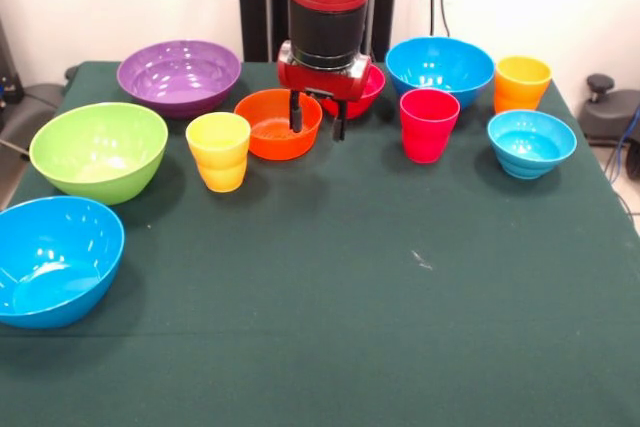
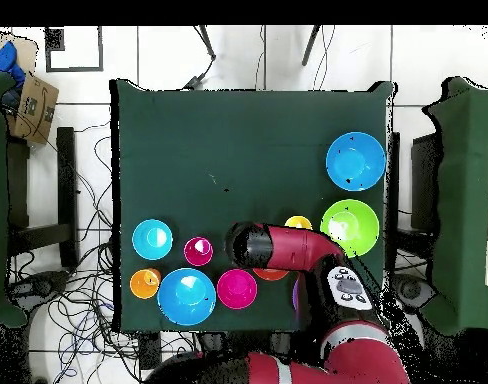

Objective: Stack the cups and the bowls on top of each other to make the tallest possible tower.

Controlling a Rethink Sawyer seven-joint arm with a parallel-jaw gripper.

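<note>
My gripper hangs open over the table just in front and to the right of the orange bowl, both fingers outside it. Behind the gripper sits the small red bowl. The yellow cup stands left of the orange bowl, the red-pink cup to its right, and the orange cup at the far right. The purple bowl, lime green bowl, two blue bowls and light blue bowl stand apart. No tower shows.
The dark green cloth-covered table holds everything. In the overhead view the arm covers the gripper and most of the orange bowl. Cables lie on the floor around the table.
</note>
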